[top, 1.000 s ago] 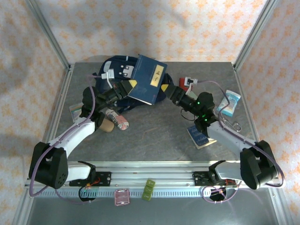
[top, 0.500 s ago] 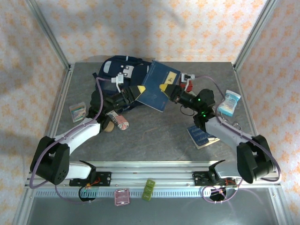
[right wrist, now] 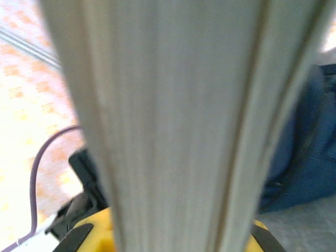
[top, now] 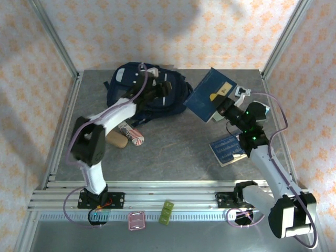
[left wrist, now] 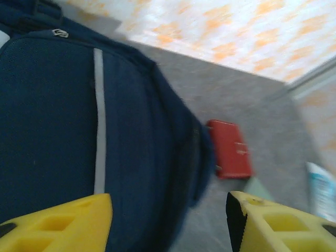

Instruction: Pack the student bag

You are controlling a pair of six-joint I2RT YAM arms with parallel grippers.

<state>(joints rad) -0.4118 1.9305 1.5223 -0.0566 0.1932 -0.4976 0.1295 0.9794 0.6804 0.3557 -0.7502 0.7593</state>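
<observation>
one navy student bag [top: 176,100], two blue books [top: 211,93] [top: 229,149], one red case [left wrist: 229,149], one striped roll [top: 135,137], one tan cylinder [top: 118,140]

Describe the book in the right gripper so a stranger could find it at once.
Start at the navy student bag at the far side of the table. Just right of it, the right gripper holds a dark blue book off the surface. Unlike the patterned book lying flat nearer the arms, it is tilted up and has a cream label.

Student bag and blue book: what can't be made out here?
- student bag opening: top view, left arm lies over it.
- blue book label: top view, too small to read.
- right gripper: right wrist view, blurred book pages hide its fingertips.
- blue packet: left wrist view, cut by edge.
</observation>
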